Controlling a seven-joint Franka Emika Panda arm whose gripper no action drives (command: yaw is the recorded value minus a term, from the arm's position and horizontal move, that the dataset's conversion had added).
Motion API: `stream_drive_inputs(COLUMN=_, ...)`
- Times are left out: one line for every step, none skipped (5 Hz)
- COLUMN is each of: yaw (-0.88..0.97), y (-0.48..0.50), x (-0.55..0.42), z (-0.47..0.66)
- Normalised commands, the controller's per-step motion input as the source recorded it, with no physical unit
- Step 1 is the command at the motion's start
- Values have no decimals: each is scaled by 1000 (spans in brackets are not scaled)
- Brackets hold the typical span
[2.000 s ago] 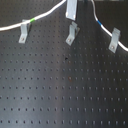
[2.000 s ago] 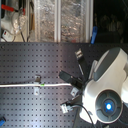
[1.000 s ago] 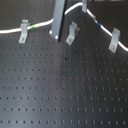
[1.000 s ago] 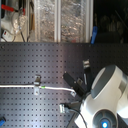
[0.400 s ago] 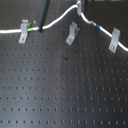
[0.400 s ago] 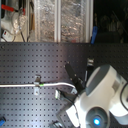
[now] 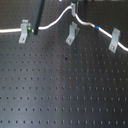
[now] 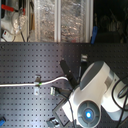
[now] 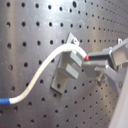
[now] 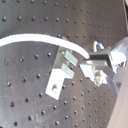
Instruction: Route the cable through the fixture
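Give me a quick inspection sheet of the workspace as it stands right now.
Surface: black perforated board, bare in front.
Job's things: three metal clips in a row, left, middle, right; white cable arches up over the middle clip.
Clutter: nothing seen on the board.
Grippers: gripper shut on the cable just above the middle clip.
Cables: green band beside the left clip, blue band before the right clip.
Surroundings: cluttered shelves behind the board.
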Motion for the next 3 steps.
stream_drive_inputs(yaw=-434, y=-179, x=-235, z=217)
stream_drive_inputs(yaw=0, y=-18, x=-18, z=9)
stream_drive_inputs(yaw=0, y=95, x=-268, z=233)
